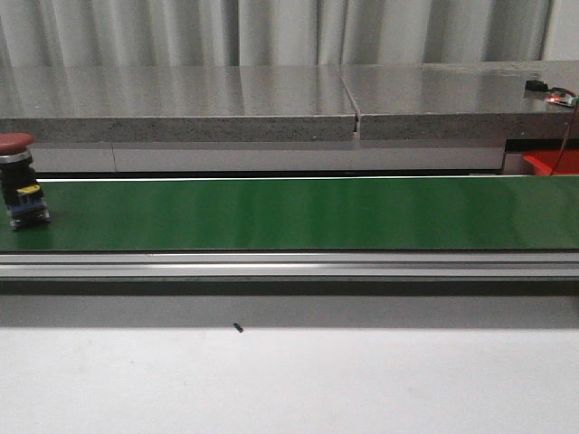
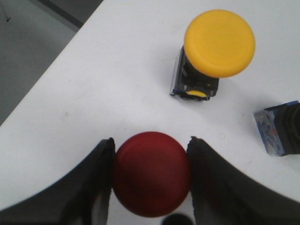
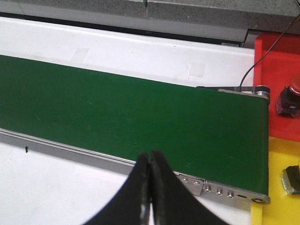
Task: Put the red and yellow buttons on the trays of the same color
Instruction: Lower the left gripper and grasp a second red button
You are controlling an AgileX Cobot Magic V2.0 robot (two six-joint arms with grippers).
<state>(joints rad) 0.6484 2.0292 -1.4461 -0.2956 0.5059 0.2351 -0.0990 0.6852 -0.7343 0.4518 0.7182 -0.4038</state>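
- Left hand [image 2: 151, 180] clamped on a red button [image 2: 151, 180], one finger [image 2: 101, 187] pressed to each side of the domed cap; grip sits across the widest part, presumably so the round cap cannot slip out.
- Below it, a white tabletop [image 2: 117, 84] carrying a yellow button [image 2: 218, 44], upright on its base, near but apart from the held one; a third switch body [image 2: 281, 127], blue and black, lying at the picture edge, cap colour not visible.
- Cannot tell from the wrist view whether the held button is lifted or resting on the tabletop.
- Right hand [image 3: 150, 187] closed on nothing, fingers pressed together, hovering over the near rail of the green belt [image 3: 140, 117], seemingly parked to wait for arrivals at the belt's end.
- Beyond that end, a red tray [image 3: 276, 61] with one dark-bodied button [image 3: 290, 98] in it, cap looking red; a yellow tray [image 3: 276, 187] beside it with a part [image 3: 291, 180] only partly in view.
- In the front view, another red-capped button [image 1: 18, 181] standing upright at the left end of the belt, likely set there to ride across toward the trays.
- Judgement: sorting under way, with the held red button probably headed for the belt next.
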